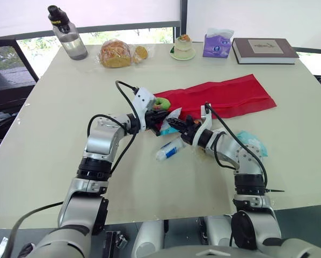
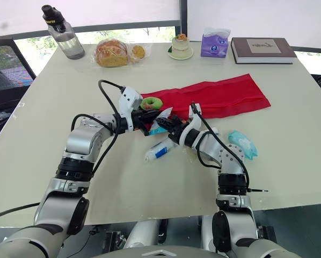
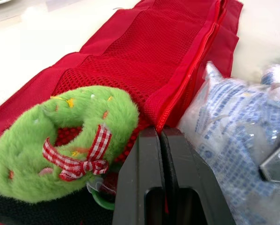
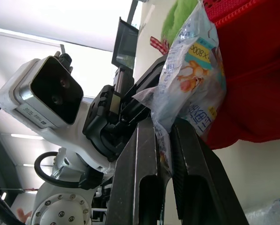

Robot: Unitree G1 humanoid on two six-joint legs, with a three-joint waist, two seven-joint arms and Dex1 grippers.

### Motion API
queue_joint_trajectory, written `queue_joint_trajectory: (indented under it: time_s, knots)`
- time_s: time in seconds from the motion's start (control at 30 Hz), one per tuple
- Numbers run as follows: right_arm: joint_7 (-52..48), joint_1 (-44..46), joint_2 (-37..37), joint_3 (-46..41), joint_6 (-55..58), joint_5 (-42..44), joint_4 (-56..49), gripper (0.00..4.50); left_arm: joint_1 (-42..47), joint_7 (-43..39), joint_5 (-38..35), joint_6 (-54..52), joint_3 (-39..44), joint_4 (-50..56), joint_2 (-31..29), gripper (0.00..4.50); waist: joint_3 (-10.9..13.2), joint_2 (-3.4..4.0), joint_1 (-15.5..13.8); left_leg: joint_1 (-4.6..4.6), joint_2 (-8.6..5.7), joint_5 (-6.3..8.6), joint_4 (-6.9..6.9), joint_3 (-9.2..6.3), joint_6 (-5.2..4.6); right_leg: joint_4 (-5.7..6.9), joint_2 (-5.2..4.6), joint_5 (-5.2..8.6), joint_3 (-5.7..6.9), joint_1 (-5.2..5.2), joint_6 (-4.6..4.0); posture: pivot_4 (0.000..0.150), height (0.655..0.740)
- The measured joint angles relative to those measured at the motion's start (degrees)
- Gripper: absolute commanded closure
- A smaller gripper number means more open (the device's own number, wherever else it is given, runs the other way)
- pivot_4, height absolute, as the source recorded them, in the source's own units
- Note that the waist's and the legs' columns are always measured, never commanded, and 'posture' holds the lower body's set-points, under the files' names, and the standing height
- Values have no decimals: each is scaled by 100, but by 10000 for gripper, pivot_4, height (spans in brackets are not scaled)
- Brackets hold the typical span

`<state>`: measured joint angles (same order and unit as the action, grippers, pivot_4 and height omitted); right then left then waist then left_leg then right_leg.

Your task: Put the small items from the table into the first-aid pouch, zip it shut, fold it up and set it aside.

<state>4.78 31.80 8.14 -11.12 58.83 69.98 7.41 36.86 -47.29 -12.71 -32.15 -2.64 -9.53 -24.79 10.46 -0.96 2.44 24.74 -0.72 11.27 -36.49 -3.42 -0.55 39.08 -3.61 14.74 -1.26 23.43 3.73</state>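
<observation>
The red first-aid pouch (image 1: 225, 95) lies unfolded across the table's middle. My left gripper (image 3: 161, 136) is shut on the pouch's zipper edge, beside a green plush wreath (image 3: 60, 140) that rests on the mesh. My right gripper (image 4: 163, 136) is shut on a clear plastic packet (image 4: 191, 70), holding it at the pouch's near end, close to the left gripper. A white and blue tube (image 1: 170, 149) lies on the table just in front of both grippers. A teal packet (image 1: 252, 142) lies to the right of my right arm.
Along the far edge stand a water bottle (image 1: 66, 33), bagged bread (image 1: 117, 54), a small cake on a plate (image 1: 182, 47), a purple tissue pack (image 1: 217, 43) and a book (image 1: 264, 50).
</observation>
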Motion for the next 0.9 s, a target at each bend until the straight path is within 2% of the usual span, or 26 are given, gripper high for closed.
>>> queue_joint_trajectory:
  time_s: [0.33, 0.63, 0.9]
  knots:
    - [132, 98, -6, -130, -306, -299, 397, 45000, -163, 95, -263, -257, 42, 286, 17, 44549, 0, 0, 2, 0, 0, 0, 0, 0, 0, 0, 0, 0, -1, 0, 0, 1500, 7400]
    - [562, 249, -23, -138, -152, -461, 491, 45000, -241, 202, -357, -302, 42, 342, 37, 44549, -1, 1, 1, -1, 0, 0, 0, 0, 0, -1, 0, 0, -2, 0, 0, 1500, 7400]
    - [481, 508, -52, -97, 111, -695, 615, 45000, -350, 205, -436, -302, 39, 454, 49, 44549, -1, 2, 7, -3, 2, 0, 0, 2, 0, 0, 5, -1, -1, 0, -2, 1500, 7400]
